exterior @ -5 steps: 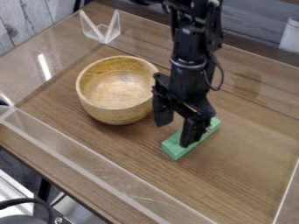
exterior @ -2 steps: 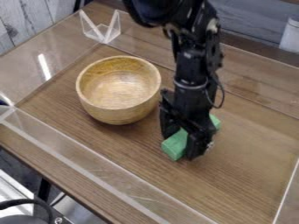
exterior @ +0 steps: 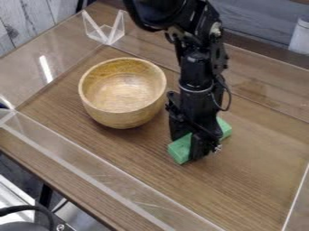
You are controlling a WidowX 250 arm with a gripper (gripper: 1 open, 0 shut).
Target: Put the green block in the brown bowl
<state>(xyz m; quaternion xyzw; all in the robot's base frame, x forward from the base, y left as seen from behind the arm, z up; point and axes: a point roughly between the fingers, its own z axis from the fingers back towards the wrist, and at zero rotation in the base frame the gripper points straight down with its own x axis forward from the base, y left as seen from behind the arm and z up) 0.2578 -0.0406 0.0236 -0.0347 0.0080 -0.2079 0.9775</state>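
Observation:
The green block [exterior: 182,150] lies flat on the wooden table, right of the brown bowl [exterior: 122,91], a round light wooden bowl that stands empty. My gripper [exterior: 194,144] points straight down over the block with its black fingers [exterior: 201,147] low on either side of it, shut on the block's middle. Only the block's near left end and a sliver at its far end show; the rest is hidden behind the fingers. The block still rests on the table surface.
A clear plastic wall [exterior: 72,158] runs around the table's edge at front and left. A folded clear plastic piece [exterior: 107,27] stands at the back left. Bare wood [exterior: 259,153] lies to the right of the arm.
The gripper has come down over the green block and its fingers have shut on it. The block and the bowl have kept their places.

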